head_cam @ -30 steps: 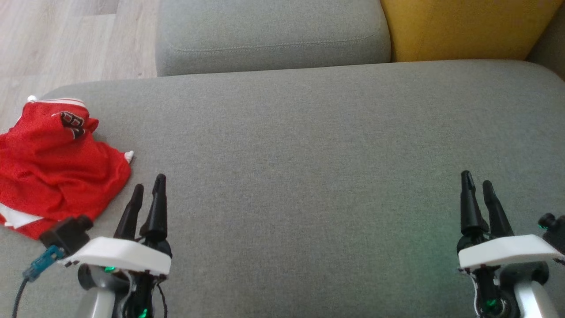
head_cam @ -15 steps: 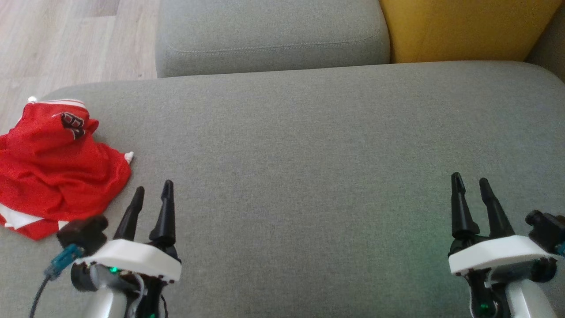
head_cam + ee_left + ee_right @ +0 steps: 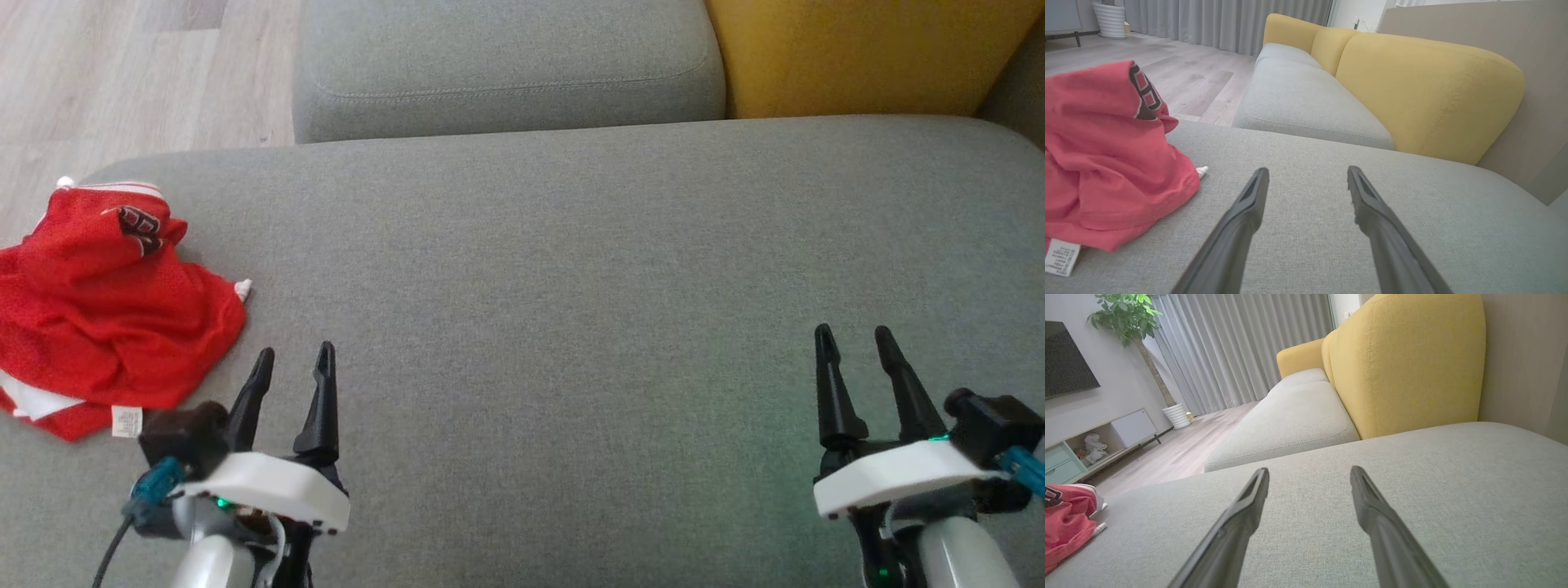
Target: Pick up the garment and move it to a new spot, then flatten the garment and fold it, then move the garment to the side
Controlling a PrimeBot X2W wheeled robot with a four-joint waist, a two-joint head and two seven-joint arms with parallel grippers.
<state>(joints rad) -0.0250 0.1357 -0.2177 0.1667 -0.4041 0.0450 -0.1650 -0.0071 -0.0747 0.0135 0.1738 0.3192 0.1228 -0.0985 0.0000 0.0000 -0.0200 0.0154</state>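
The garment (image 3: 98, 314) is a red mesh piece with white trim and a dark logo, lying crumpled at the left edge of the grey sofa seat (image 3: 571, 286). In the left wrist view the garment (image 3: 1106, 163) lies heaped at the left, with a white care label at its near edge. My left gripper (image 3: 295, 362) hovers open just right of it, nothing between its fingers (image 3: 1249, 204). Far to the right my right gripper (image 3: 853, 341) is open and empty over bare cushion. The right wrist view has the garment (image 3: 1065, 526) at its far left.
A second grey seat cushion (image 3: 506, 65) lies beyond the one I work over, with a yellow backrest (image 3: 857, 53) at the far right. Wooden floor (image 3: 122, 73) drops away past the seat's left edge. A TV cabinet (image 3: 1094, 441), a potted plant and curtains stand across the room.
Both grippers have drawn back toward the near edge and turned slightly, so their fingers now show more widely apart. The garment's white label has come into sight. The garment has not moved.
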